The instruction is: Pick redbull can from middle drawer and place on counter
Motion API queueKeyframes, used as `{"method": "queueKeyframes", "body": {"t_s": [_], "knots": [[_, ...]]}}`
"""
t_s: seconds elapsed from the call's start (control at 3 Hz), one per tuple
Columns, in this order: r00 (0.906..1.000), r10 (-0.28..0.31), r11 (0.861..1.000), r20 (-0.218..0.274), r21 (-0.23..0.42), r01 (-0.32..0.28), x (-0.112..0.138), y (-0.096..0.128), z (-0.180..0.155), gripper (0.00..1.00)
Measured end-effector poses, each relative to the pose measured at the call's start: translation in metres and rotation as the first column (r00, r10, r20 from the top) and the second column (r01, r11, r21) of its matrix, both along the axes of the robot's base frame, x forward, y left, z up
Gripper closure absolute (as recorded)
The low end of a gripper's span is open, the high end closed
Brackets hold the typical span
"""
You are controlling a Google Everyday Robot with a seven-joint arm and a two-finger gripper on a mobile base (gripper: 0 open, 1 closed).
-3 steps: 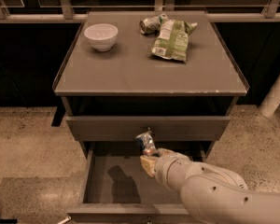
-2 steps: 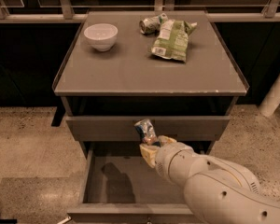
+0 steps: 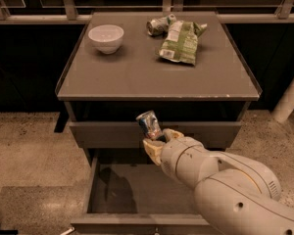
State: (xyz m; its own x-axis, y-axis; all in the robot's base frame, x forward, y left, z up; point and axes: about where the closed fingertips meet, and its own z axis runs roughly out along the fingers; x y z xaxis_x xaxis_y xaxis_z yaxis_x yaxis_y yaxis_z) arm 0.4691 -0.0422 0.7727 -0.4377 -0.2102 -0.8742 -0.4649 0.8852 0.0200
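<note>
My gripper (image 3: 157,142) is shut on the redbull can (image 3: 149,124), a slim blue-and-silver can with a shiny top. It holds the can tilted, above the open middle drawer (image 3: 137,192) and in front of the closed drawer front above it. The can's top is just below the front edge of the counter (image 3: 137,72). The drawer's flat grey bottom shows only the arm's shadow. My white arm (image 3: 220,180) reaches in from the lower right.
On the counter stand a white bowl (image 3: 106,37) at the back left, a dented greenish-silver can (image 3: 159,25) at the back middle, and a green chip bag (image 3: 181,41) next to it. A white post (image 3: 290,99) stands right of the cabinet.
My gripper has lifted the can up out of the drawer and slightly left, from beside the drawer opening to the level just under the counter's front edge.
</note>
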Motion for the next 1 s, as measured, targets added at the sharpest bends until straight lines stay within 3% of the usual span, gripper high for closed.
{"method": "queueKeyframes", "body": {"t_s": [0.33, 1.0], "knots": [[0.9999, 0.01, 1.0, 0.002, 0.014, -0.01, 0.0, 0.008, 0.001, 1.0], [0.9914, 0.054, 0.996, 0.119, -0.083, -0.044, 0.022, 0.004, 0.076, 1.0]]}}
